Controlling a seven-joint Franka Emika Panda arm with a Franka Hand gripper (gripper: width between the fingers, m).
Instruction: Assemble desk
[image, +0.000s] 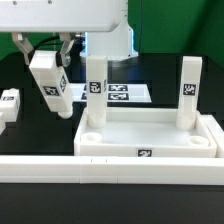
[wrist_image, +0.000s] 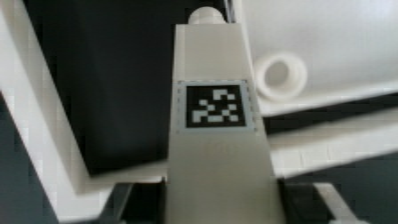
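Closest to the lens runs a long white rail (image: 40, 167) — behind it the desk top (image: 150, 137) carries two upright legs (image: 95, 95), while the gripper (image: 47, 55) clamps a third leg (image: 52, 88) — tilted — beside it at the exterior view's left.

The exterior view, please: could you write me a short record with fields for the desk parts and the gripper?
desk top: flat on the table, rim up
standing legs: two, upright at the top's far corners
held leg: tilted, off the table, at the exterior view's left of the desk top
gripper: closed on the held leg
loose leg: lying at the exterior view's left edge
marker board: behind the desk top
rail: in front of the desk top
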